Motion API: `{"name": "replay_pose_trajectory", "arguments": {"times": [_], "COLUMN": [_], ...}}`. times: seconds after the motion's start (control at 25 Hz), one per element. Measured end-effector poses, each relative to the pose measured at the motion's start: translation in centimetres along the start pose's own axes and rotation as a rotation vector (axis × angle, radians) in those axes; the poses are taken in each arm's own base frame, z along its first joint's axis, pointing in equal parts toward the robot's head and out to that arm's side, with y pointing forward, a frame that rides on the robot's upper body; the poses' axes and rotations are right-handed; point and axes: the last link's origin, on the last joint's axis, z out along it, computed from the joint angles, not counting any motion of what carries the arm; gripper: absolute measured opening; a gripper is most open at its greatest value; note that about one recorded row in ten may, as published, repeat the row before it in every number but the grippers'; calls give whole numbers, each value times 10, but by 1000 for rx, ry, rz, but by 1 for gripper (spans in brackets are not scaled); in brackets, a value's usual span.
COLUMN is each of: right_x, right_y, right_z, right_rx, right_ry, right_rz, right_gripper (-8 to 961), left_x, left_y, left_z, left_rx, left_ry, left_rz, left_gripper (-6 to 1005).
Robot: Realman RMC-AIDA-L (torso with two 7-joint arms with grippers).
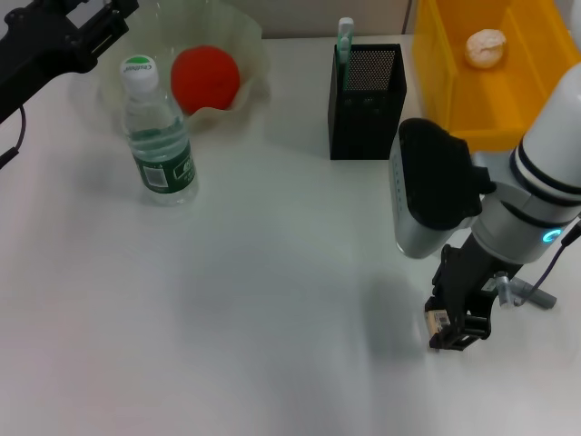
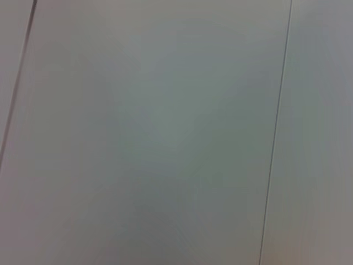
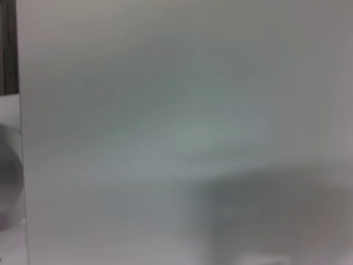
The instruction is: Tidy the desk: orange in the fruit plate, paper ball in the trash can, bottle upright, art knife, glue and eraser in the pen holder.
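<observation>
In the head view the orange [image 1: 205, 77] lies in the translucent fruit plate [image 1: 254, 45] at the back left. The water bottle [image 1: 157, 136] stands upright in front of it. The black mesh pen holder [image 1: 367, 104] holds the glue stick [image 1: 345, 36]. The paper ball [image 1: 486, 48] lies in the yellow bin [image 1: 445, 100]. My right gripper [image 1: 459, 329] is low at the table's front right, shut on the small eraser [image 1: 436, 320]. The grey art knife [image 1: 534, 293] lies just beside it. My left gripper [image 1: 107, 20] is open, raised at the back left.
The white table [image 1: 254, 300] stretches across the front and the middle. Both wrist views show only blank pale surface. The right arm's white forearm [image 1: 427, 191] hangs over the table's right side.
</observation>
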Motion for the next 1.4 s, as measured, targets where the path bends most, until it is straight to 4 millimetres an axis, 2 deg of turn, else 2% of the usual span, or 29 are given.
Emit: {"name": "replay_pose_trajectory", "arguments": {"times": [0.04, 0.08, 0.12, 0.2, 0.32, 0.4, 0.48, 0.52, 0.68, 0.88, 1.4], "right_x": [2, 7, 7, 15, 36, 47, 59, 59, 62, 57, 41], "right_y": [-2, -10, -10, -23, -42, -51, -66, -66, -93, -108, -116], "right_z": [-3, -16, -16, -36, -70, -85, -90, -90, -82, -69, -59], "right_rx": [-2, 11, 11, 37, 73, 100, 173, 173, 299, 407, 417], "right_ry": [-16, -81, -81, -206, -535, -763, -996, -996, -1060, -1037, -1041], "right_rz": [19, 83, 83, 164, 286, 333, 404, 404, 555, 570, 552], "right_gripper": [420, 420, 420, 421, 421, 417, 415, 415, 415, 414, 445], "left_x": [0, 1, 1, 3, 4, 4, 4, 4, 7, 8, 17], "left_y": [0, 1, 1, 2, 3, 4, 4, 4, 4, 3, -5], "left_z": [0, 1, 1, 1, 1, 0, 1, 1, 2, 1, -3], "left_rx": [-1, -6, -6, -12, -17, -16, -16, -16, -22, -20, -1], "left_ry": [1, 7, 7, 16, 34, 43, 49, 53, 60, 65, 83], "left_rz": [1, 0, 0, -2, -13, -15, -19, -22, -19, -10, 15], "left_gripper": [609, 609, 609, 609, 609, 609, 609, 609, 609, 609, 610]}}
